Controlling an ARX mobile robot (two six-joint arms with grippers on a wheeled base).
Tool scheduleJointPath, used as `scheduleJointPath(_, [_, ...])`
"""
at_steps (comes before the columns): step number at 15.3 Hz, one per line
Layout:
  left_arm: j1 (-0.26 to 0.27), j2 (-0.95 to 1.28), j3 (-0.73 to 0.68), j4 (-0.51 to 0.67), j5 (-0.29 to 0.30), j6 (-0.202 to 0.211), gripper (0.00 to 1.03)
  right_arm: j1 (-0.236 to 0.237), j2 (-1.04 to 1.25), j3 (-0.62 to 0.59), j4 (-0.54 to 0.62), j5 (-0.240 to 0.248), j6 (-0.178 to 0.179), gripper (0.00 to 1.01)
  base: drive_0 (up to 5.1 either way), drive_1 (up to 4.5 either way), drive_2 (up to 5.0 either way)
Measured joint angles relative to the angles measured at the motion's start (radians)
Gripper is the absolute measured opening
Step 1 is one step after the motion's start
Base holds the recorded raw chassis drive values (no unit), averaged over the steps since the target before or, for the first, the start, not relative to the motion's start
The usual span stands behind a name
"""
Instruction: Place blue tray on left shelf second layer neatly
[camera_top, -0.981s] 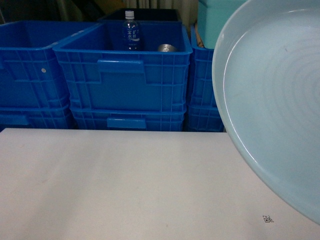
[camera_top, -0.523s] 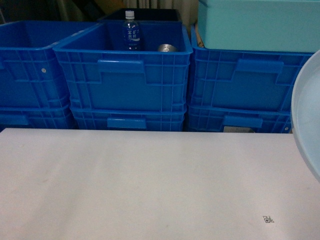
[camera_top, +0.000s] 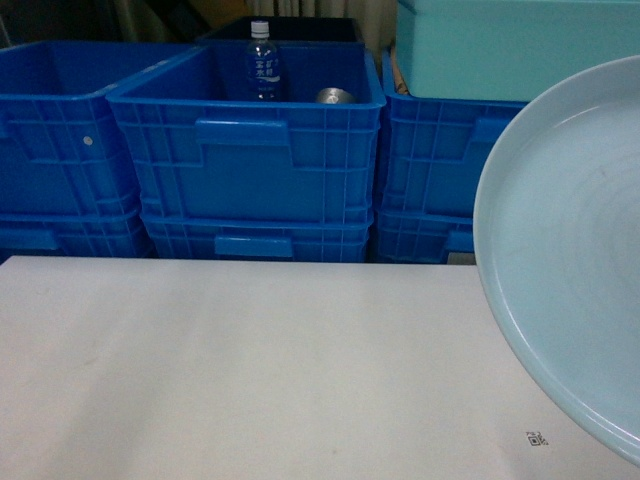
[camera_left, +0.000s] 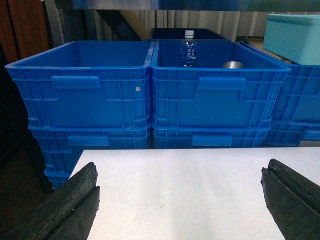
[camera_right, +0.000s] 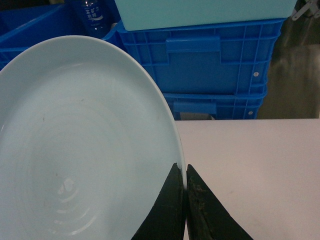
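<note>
Stacked blue crates (camera_top: 245, 160) line the white table's (camera_top: 250, 370) far edge; the bottle (camera_top: 262, 62) label inside one is too small to read. The blue tray (camera_top: 570, 270), tilted up over the table's right edge and cut off by the frame, has its rim pinched in the right gripper (camera_right: 185, 176). The left gripper (camera_left: 180, 200) hangs spread wide, holding nothing.

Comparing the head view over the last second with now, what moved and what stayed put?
The blue tray swung right almost out of view, then came back left; the right gripper pinches its rim. The crates, bottle and white table stayed put.
</note>
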Motion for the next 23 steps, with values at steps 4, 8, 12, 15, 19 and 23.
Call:
scheduleJointPath(4, [0.000,0.000,0.000,0.000,0.000,0.000,0.98,0.023,0.048,0.004,0.045,0.066,-0.046,0.02,0.0,0.00,0.0])
scheduleJointPath(8, [0.000,0.000,0.000,0.000,0.000,0.000,0.98,0.003,0.025,0.003,0.024,0.055,-0.059,0.02,0.0,0.00,0.0])
scheduleJointPath(12, [0.000,0.000,0.000,0.000,0.000,0.000,0.98,0.003,-0.026,0.003,0.017,0.044,-0.077,0.02,0.0,0.00,0.0])
scheduleJointPath(15, [0.000,0.000,0.000,0.000,0.000,0.000,0.98,0.003,-0.026,0.003,0.019,0.044,-0.077,0.02,0.0,0.00,0.0])
scheduleJointPath(19, [0.000,0.000,0.000,0.000,0.000,0.000,0.98,0.003,-0.026,0.003,0.019,0.043,-0.077,0.02,0.0,0.00,0.0])
scheduleJointPath(23, [0.000,0.000,0.000,0.000,0.000,0.000,0.98,0.003,-0.026,0.003,0.019,0.043,-0.077,0.02,0.0,0.00,0.0])
